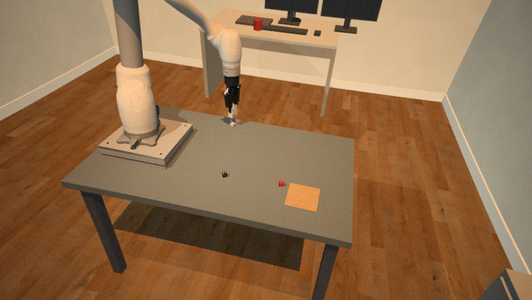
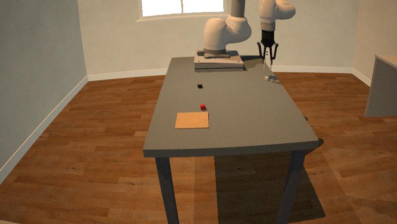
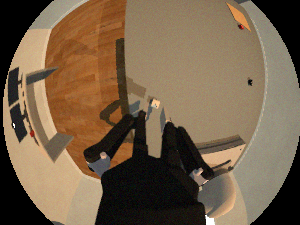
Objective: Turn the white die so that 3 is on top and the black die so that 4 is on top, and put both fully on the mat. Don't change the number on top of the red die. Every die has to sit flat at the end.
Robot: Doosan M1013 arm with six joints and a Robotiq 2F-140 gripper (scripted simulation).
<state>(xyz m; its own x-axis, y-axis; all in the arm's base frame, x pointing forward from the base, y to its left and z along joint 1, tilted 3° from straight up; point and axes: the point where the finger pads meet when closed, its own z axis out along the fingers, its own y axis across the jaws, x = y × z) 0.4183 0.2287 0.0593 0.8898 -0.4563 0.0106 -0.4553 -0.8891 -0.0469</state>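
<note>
From the top, you have two screens [image 1: 291,4] [image 1: 351,8], cut off by the frame, and one red cup [image 1: 257,24] at twelve o'clock, with three dice off one mat [image 1: 302,197] [image 2: 192,120] [image 3: 239,17]: red [image 1: 281,183] [image 2: 203,107] [image 3: 241,27] just beside its ten-o'clock corner, black [image 1: 224,174] [image 2: 199,85] [image 3: 250,82] and white [image 1: 233,123] [image 2: 266,78] [image 3: 156,103] well apart. In the exterior view, your gripper [image 1: 231,116] [image 2: 267,69] [image 3: 154,109] hovers at one o'clock, fingers slightly apart, holding nothing, above the white die. Your wrist view shows that die just past the fingertips toward twelve, its pips too small to read.
</note>
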